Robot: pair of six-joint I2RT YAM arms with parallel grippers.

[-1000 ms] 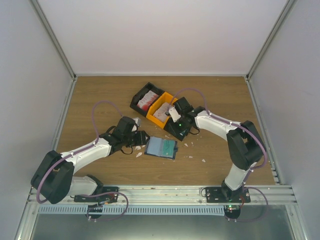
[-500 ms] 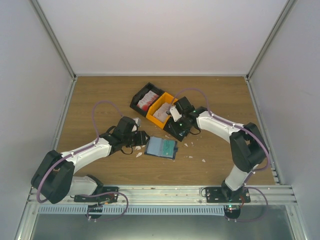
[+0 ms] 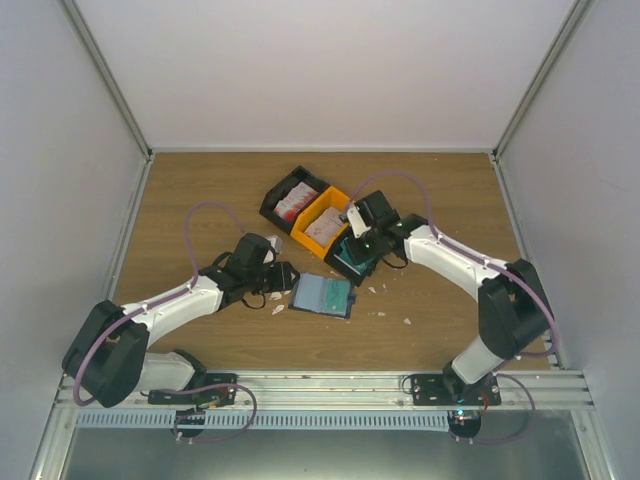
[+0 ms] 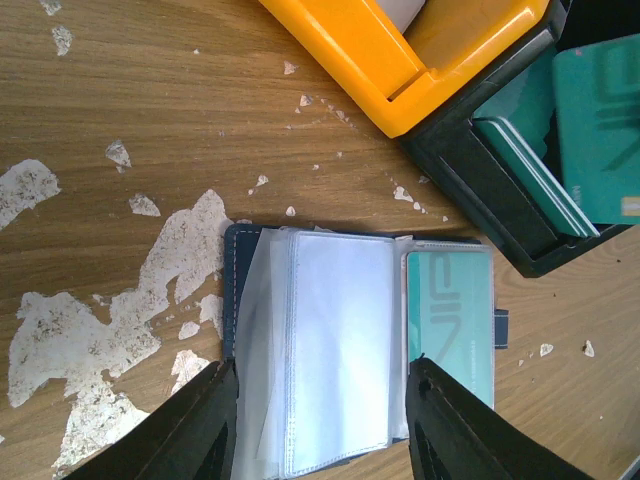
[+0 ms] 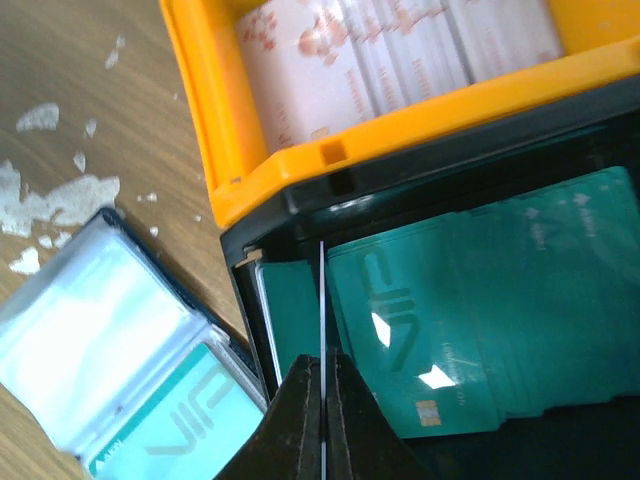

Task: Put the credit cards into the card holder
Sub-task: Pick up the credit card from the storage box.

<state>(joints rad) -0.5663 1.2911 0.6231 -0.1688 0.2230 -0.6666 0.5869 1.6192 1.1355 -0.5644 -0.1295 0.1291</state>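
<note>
The card holder (image 4: 300,350) lies open on the table, clear sleeves up, with a teal card (image 4: 450,312) in its right pocket. It also shows in the top view (image 3: 322,295). My left gripper (image 4: 320,425) is open, with one finger on each side of the holder's near edge. My right gripper (image 5: 322,400) is shut on one credit card (image 5: 322,300), seen edge-on, held over the black bin of teal credit cards (image 5: 470,330). In the top view the right gripper (image 3: 352,226) hangs above that bin (image 3: 350,258).
An orange bin (image 5: 215,150) of white cards with pink print (image 5: 400,40) touches the teal-card bin. Another black bin (image 3: 290,200) with white and red cards stands behind it. White scraps (image 4: 90,320) litter the wood around the holder.
My right arm has swung its elbow to the right and the wrist has shifted back a little with the card, uncovering the teal cards in the bin. The left arm has not moved.
</note>
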